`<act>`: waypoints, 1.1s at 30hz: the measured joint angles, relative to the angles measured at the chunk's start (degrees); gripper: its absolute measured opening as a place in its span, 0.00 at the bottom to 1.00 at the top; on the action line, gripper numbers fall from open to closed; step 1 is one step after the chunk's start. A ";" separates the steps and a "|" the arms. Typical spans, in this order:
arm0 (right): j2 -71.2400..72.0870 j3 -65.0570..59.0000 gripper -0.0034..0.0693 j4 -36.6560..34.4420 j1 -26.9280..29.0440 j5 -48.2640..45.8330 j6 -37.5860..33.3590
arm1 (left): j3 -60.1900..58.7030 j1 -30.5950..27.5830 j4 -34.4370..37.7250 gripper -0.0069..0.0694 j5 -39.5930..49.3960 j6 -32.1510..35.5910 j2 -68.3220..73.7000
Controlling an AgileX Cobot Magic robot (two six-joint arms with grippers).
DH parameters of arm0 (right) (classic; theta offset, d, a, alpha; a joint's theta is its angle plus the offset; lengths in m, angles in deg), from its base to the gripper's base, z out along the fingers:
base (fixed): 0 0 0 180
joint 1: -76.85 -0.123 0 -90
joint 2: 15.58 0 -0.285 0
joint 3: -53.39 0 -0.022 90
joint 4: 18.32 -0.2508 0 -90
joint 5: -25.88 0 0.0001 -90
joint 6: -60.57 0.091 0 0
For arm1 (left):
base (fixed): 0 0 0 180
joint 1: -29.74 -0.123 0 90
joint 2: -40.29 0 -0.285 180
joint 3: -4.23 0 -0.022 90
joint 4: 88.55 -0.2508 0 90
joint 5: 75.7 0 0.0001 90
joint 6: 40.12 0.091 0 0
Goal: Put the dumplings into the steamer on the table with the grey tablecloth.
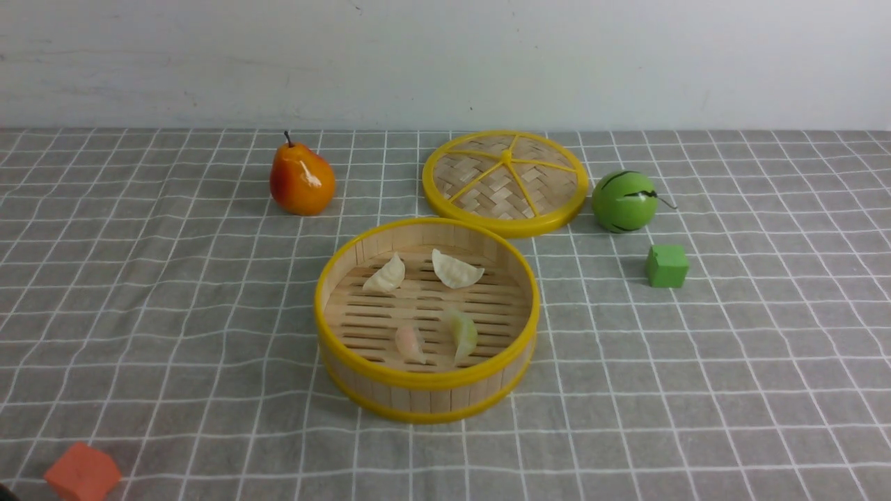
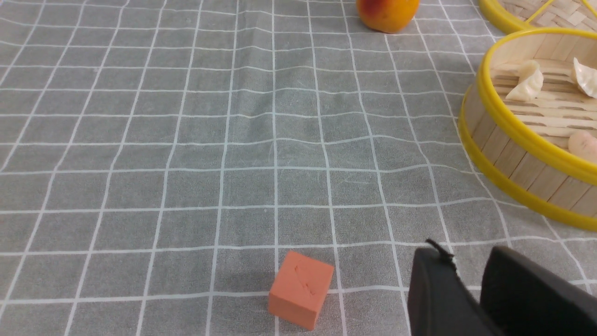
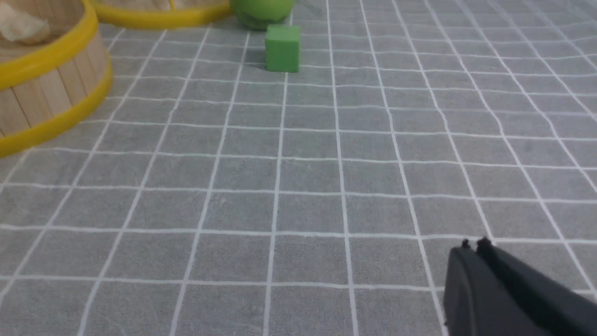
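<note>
Four pleated translucent toy dumplings [image 1: 453,268] lie in the round slatted bamboo steamer [image 1: 426,379] on wrinkled grey gridded tablecloth [image 1: 174,292]. Left gripper [image 2: 466,263] slightly parted, empty; right gripper [image 3: 473,246] closed, empty.

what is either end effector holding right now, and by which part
Nothing is held. The left end effector stands slightly apart with only tablecloth between its fingers, and the right end effector is shut on nothing. All four dumplings lie in the steamer.

steamer [image 1: 427,390] open from above; lid [image 1: 505,182] just behind it.
</note>
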 joint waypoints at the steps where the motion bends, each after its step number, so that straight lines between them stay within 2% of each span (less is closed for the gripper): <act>1: 0.00 0.06 0.04 2.20 -1.34 -0.37 2.81 | 0.00 0.00 0.00 0.29 0.08 0.00 0.00; 4: 0.05 0.18 0.04 5.72 -4.12 -0.70 7.09 | 0.00 0.00 0.00 0.29 0.08 0.00 0.00; 8: 0.05 0.20 0.04 7.21 -4.99 -0.76 8.40 | 0.00 0.00 0.00 0.30 0.13 0.00 0.00; 26: 0.05 0.25 0.06 7.38 -4.99 -0.87 8.66 | -0.43 0.00 -0.15 0.32 -0.24 0.00 -0.25; 31: 0.05 0.25 0.08 7.38 -5.03 -0.87 8.66 | -4.32 -0.24 1.05 0.32 -1.33 0.37 -4.29; 33: 0.05 0.25 0.08 7.38 -5.03 -0.87 8.66 | -6.55 -2.55 2.85 0.32 -2.33 2.87 -7.93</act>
